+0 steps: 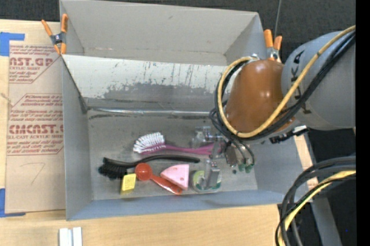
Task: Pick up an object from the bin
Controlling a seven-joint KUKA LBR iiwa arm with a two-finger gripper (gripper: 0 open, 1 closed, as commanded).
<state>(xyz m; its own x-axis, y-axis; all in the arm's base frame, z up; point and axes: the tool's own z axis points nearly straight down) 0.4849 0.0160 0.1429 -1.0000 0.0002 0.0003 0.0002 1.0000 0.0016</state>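
Camera view, from above and slightly to one side. The arm (324, 83) enters from the right, its wrist under an orange cover (254, 97) ringed by yellow and black cables (222, 86), and reaches down into the grey bin (144, 31). The gripper (211, 176) is low over the right part of the bin floor, near the front wall, with its tip at a small, round green-and-white thing (200, 181). The two overlap in this view, but it cannot be told whether the thing is held. Nor can it be told whether the gripper is open or closed, since its lower end is too cluttered to read. The loose things lie in one cluster along the front half of the floor, left of the gripper. Just left of the green-and-white thing lies a pink wedge (176, 174). A red spoon (144, 171) lies with its bowl to the left, its handle running right and forward along the wedge's near edge. A yellow block (128, 182) sits just beside the spoon's bowl, to its left and front. A black brush (110, 168) has its bristles at the far left of the cluster, and its long handle arches right toward the gripper. Behind it lies a pink brush (149, 142) with white bristles, its handle pointing right and ending near the gripper's body. The sloping back wall is scuffed.
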